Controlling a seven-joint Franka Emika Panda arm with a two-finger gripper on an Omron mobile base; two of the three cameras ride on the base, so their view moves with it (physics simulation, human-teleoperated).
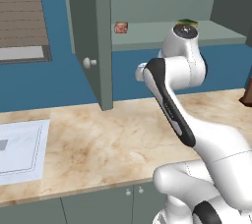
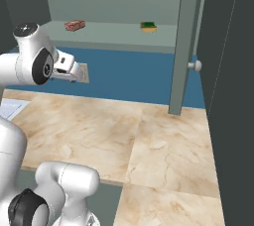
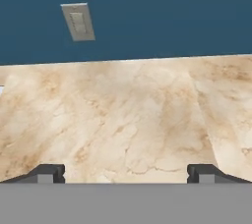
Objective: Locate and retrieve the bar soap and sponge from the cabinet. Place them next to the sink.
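**Pinkish-red soap and green sponge both on the cabinet shelf**

Pinkish-red and flat, the bar soap [image 2: 75, 25] lies toward the left of the shelf inside the cabinet [image 2: 119, 32], whose door [image 2: 184, 41] stands open with its round pale knob [image 2: 196, 65] facing us. In the right base view we read its long axis as running roughly along the shelf's front edge, slightly angled. The sponge [image 2: 148, 27] sits well apart from it, farther right on the same shelf, its long axis also across the shelf, green layer up and yellow beneath.

We see our gripper [image 3: 126, 173] over the marble counter [image 3: 123, 120], its two finger tips spread wide with nothing between them. It looks toward the blue wall [image 3: 157, 12], where a pale wall plate [image 3: 78, 21] is mounted.

In the left base view the sink [image 1: 19, 147] lies at the counter's left end, far from both items.
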